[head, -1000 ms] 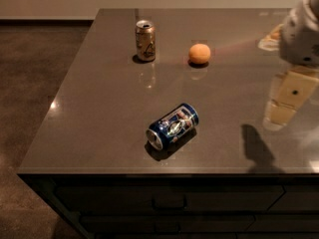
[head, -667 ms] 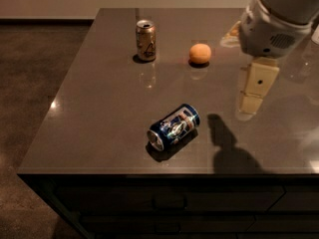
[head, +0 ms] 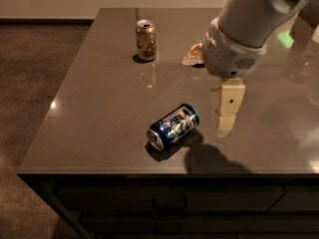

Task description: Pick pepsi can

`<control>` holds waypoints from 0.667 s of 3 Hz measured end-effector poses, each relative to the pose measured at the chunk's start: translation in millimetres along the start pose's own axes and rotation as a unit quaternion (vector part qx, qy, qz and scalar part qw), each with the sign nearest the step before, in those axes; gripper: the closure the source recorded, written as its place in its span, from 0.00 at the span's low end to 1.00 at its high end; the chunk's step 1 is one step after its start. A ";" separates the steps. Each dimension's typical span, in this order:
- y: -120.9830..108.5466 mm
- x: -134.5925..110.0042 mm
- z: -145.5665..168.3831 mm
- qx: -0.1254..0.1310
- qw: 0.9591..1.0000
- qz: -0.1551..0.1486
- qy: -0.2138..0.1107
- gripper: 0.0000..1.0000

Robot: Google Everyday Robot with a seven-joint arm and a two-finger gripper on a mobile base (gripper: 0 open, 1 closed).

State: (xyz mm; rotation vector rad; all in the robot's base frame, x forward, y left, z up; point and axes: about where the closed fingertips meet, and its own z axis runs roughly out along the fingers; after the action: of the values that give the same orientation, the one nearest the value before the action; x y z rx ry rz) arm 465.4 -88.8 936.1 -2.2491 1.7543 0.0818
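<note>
The pepsi can (head: 173, 126) lay on its side near the counter's (head: 89, 108) front edge; the gripper (head: 225, 123) hung just beside it, empty, likely lining up a grasp; it was fully open.

The pepsi can (head: 173, 126) lies on its side on the table (head: 99, 108), near the middle of the front edge. The gripper (head: 225, 124) hangs just to its right, close but apart. An upright can (head: 145, 40) stands well behind, back left. The arm (head: 244, 29) reaches in from the back right.
</note>
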 end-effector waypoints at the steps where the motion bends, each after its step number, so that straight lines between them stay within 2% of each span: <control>1: 7.0 -13.9 19.0 -0.011 0.999 -0.036 0.001 0.00; 2: 12.5 -24.8 43.3 -0.031 0.997 -0.073 0.006 0.00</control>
State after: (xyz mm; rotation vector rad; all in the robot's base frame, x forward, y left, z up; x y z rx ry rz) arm 452.6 -56.9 897.6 -2.4177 1.6086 0.0944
